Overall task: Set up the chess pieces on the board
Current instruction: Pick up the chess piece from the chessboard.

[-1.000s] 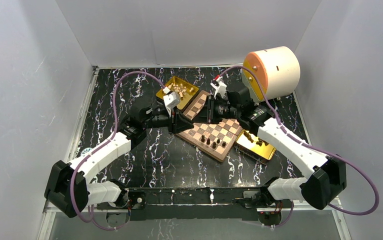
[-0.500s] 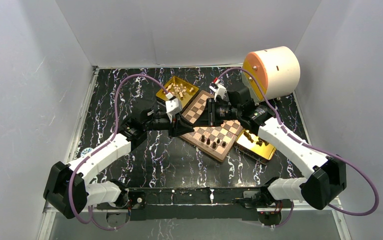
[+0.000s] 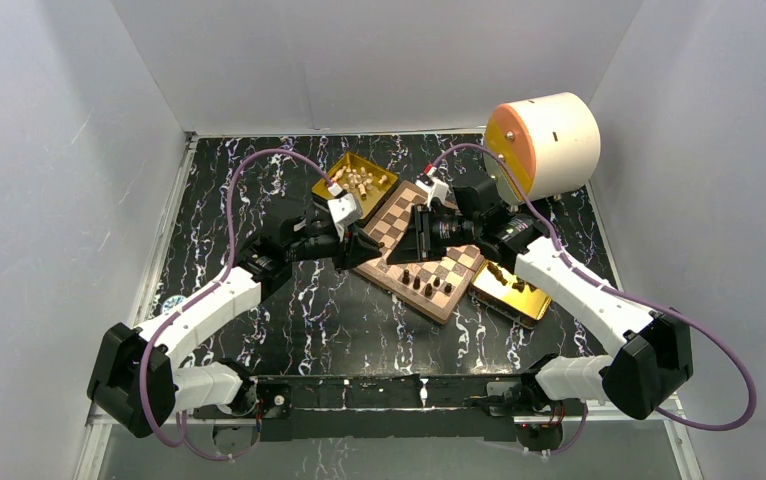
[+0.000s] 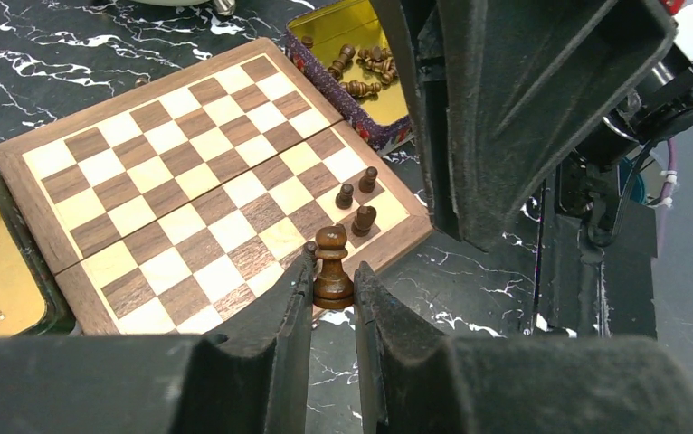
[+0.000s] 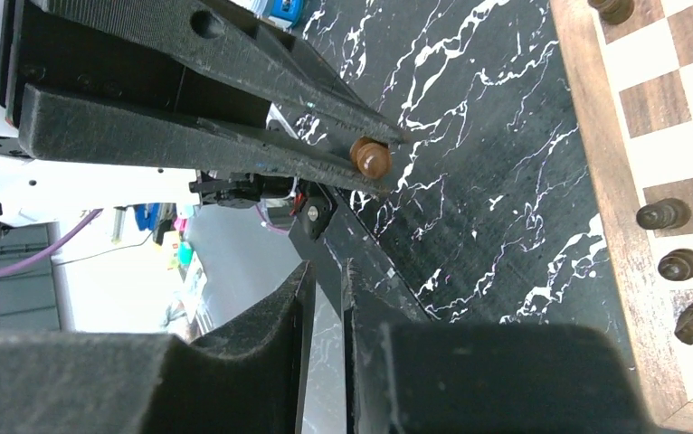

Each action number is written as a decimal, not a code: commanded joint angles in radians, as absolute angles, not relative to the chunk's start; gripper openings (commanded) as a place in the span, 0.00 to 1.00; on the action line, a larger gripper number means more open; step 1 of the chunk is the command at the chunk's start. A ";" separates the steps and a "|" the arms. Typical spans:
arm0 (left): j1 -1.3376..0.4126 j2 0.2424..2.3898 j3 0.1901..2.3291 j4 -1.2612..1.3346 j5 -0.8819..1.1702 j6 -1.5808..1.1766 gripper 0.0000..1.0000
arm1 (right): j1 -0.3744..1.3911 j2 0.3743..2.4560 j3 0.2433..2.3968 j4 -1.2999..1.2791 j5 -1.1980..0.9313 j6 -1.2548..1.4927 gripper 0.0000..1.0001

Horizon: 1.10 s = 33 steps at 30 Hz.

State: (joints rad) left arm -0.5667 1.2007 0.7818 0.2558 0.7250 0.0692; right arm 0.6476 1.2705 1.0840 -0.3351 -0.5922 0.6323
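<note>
Left gripper (image 4: 332,287) clamped dark piece (image 4: 332,256) upright, ready for handover high above board (image 4: 189,163); right gripper (image 5: 327,291) slightly parted, empty.

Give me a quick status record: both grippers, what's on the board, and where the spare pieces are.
left gripper: shut on a dark piece, held upright high above the board
right gripper: fingers slightly apart, nothing between them
on board: a few dark pieces standing near one corner; other visible squares bare
dark spares: lying in a gold tray
pale spares: in a second gold tray
</note>
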 commanded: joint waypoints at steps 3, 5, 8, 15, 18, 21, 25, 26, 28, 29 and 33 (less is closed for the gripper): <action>-0.568 1.193 0.781 0.252 0.714 0.100 0.00 | 0.640 1.283 1.084 -0.301 -0.646 0.648 0.30; -0.568 1.192 0.777 0.252 0.731 0.110 0.00 | 0.638 1.284 1.086 -0.299 -0.624 0.659 0.32; -0.569 1.184 0.764 0.250 0.778 0.138 0.00 | 0.632 1.286 1.094 -0.296 -0.591 0.681 0.33; -0.577 1.178 0.752 0.262 0.853 0.156 0.00 | 0.630 1.331 1.117 -0.292 -0.624 0.685 0.38; -0.582 1.181 0.753 0.262 0.859 0.158 0.00 | 0.629 1.347 1.118 -0.282 -0.642 0.689 0.38; -0.586 1.183 0.753 0.258 0.858 0.164 0.00 | 0.630 1.358 1.116 -0.265 -0.654 0.694 0.38; -0.590 1.186 0.753 0.248 0.862 0.173 0.00 | 0.630 1.365 1.107 -0.223 -0.673 0.721 0.37; -0.592 1.187 0.754 0.246 0.863 0.172 0.00 | 0.630 1.365 1.104 -0.212 -0.674 0.729 0.37; -0.594 1.189 0.755 0.242 0.867 0.174 0.00 | 0.629 1.367 1.103 -0.200 -0.675 0.736 0.36; -0.595 1.189 0.755 0.242 0.867 0.175 0.00 | 0.630 1.369 1.103 -0.198 -0.675 0.738 0.34; -0.598 1.188 0.755 0.242 0.863 0.175 0.00 | 0.629 1.374 1.101 -0.202 -0.682 0.738 0.24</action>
State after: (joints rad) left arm -0.5888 1.2011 0.7597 0.2428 0.8371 0.1577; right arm 0.6338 1.3701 1.0824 -0.2619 -0.6449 0.7273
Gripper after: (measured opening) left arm 0.176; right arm 0.282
